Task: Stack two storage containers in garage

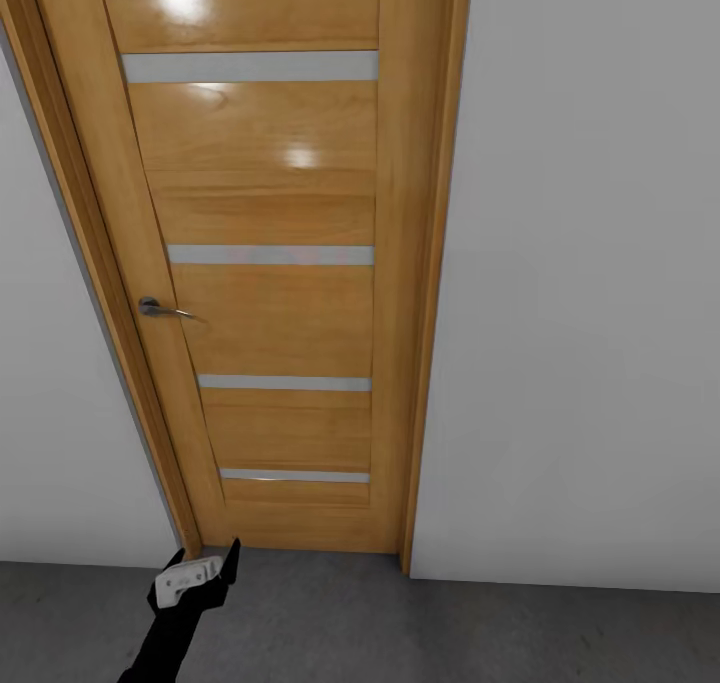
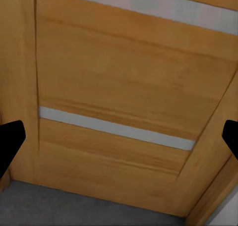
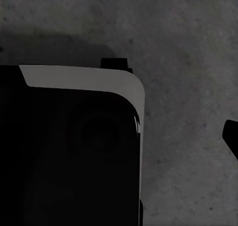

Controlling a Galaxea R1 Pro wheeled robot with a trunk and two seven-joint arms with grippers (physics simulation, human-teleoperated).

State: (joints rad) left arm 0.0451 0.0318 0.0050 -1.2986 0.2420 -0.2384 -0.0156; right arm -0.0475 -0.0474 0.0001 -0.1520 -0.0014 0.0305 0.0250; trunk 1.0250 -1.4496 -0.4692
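Nearest the head camera, the left gripper (image 1: 207, 560) rises from the bottom edge of the picture on a black arm, a white block set on its back and its two black fingers pointing up toward the foot of a door (image 1: 270, 263). The jaws stand spread, with nothing between them; in the left wrist view the two dark fingertips (image 2: 10, 139) sit far apart at opposite sides with only the door panel behind. That door is closed, of glossy honey-coloured wood with a visible grain and bright glare patches near its top, crossed by four narrow pale grey horizontal strips. A slim metal lever handle (image 1: 160, 308) sits on its left side. A frame (image 1: 425, 293) of the same wood borders it, and plain pale grey walls (image 1: 580, 263) lie on both sides. Below runs the floor (image 1: 400, 633), a dark grey, rough, speckled concrete surface, meeting the door's lower edge. In the right wrist view the same mottled concrete lies under a large black rounded body with a white band (image 3: 84, 82) along its edge, apparently part of the robot, and one dark fingertip (image 3: 231, 137) pokes in at the side; whether the right gripper is open or closed cannot be told. No orange-red storage container is in sight.
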